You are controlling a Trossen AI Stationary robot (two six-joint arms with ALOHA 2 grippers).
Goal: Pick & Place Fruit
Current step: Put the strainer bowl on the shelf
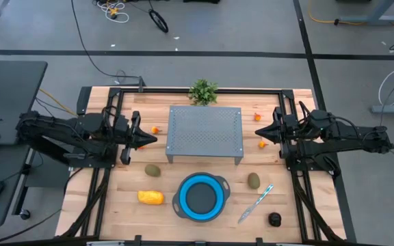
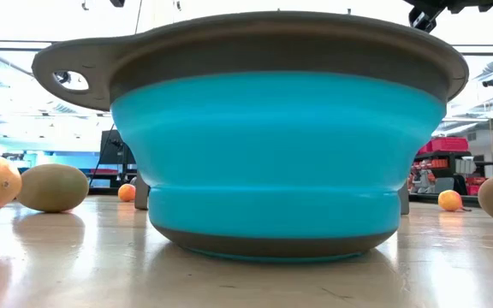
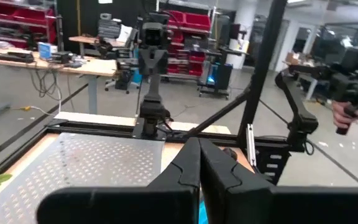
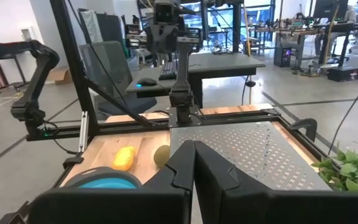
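One wooden table (image 1: 135,181), workshop beyond

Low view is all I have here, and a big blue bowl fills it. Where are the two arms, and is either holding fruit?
Observer: Neither holds anything. The left end effector is shut and empty, left of the perforated metal stand.
Operator: And the right one?
Observer: The right end effector is also shut and empty, on the stand's other side, facing the left one.
Operator: Anything in the bowl? I only see its outside.
Observer: From above, the blue bowl holds nothing.
Operator: What fruit am I missing?
Observer: A near-black round fruit sits by the table's near right corner, beside the knife.
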